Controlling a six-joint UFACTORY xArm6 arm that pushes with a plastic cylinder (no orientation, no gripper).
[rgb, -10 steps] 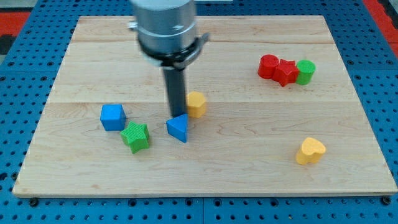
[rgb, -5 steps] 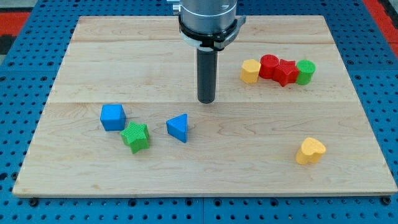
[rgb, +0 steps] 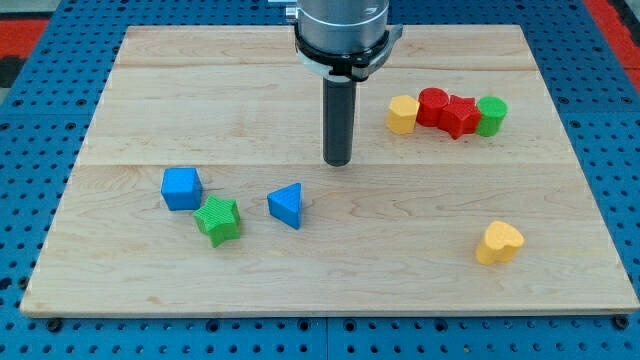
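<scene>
Barely shifted rightward since a half-second ago, my tip (rgb: 338, 162) rests on bare wood touching nothing, the blue triangle (rgb: 287, 205) nearest below-left, the yellow block (rgb: 402, 114) capping the red-and-green row at upper right; no pincer exists.

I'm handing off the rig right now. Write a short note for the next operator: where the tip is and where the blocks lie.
My tip rests on bare wood near the board's middle, touching no block.
Nearest: the blue triangle, below and to the view's left of it, apart.
Further left: the green star and the blue cube, close together.
At the view's upper right, a row: yellow block, red cylinder, a second red block, green cylinder, set side by side.
The yellow heart lies alone at the view's lower right.
</scene>
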